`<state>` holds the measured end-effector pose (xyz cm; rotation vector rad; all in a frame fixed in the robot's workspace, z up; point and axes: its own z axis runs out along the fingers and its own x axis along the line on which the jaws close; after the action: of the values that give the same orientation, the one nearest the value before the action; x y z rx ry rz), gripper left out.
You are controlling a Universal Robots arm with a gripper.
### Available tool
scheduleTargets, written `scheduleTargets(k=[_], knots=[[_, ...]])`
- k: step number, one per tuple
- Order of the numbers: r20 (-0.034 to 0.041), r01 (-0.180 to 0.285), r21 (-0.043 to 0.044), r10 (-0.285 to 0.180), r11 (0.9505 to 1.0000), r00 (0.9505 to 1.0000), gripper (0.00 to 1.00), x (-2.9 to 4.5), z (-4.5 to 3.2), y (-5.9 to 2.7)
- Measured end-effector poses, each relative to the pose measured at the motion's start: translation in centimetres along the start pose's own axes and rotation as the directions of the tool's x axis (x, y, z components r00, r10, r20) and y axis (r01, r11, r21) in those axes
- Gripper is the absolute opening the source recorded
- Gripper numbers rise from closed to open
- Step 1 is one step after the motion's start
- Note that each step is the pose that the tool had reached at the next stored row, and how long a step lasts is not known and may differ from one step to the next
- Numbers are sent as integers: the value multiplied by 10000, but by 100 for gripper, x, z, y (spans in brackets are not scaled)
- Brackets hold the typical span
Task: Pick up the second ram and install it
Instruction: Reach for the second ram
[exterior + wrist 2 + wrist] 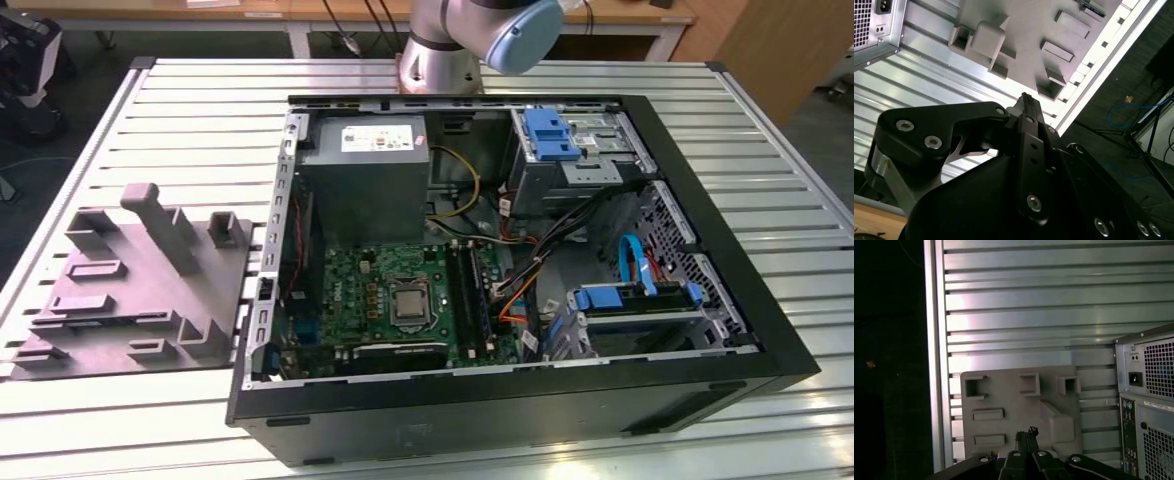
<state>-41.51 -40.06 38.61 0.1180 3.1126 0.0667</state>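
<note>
My gripper (1026,434) hangs high above the grey moulded fixture (1019,410), its two black fingers pressed together with nothing between them. The second wrist view shows the same shut fingertips (1026,100) over the fixture (1019,45) near the table's edge. The second ram is a thin dark stick standing in a long holder of the fixture. In the exterior view, long dark strips stand in the memory slots (462,290) beside the processor on the green motherboard (387,295). I cannot tell whether any of them is a stick.
The open black computer case (747,330) lies on a slatted metal table (174,110); its rear panel (1149,405) is beside the fixture (134,280). The arm's base (447,50) stands behind the case. Inside are a power supply (363,175), blue drive brackets and cables.
</note>
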Motion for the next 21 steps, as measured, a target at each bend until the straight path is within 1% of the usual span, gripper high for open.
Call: scheduleTargets(k=[2,4,10,15,21], knots=[[1,0,-1,0,10000,10000,10,-2,3,-25],[1,1,-1,-1,10000,10000,10,-4,9,-70],[1,1,-1,-1,10000,10000,10,-15,49,-255],[1,0,-1,0,10000,10000,10,-23,101,-385],[0,1,-1,-1,10000,10000,10,-28,184,-505]])
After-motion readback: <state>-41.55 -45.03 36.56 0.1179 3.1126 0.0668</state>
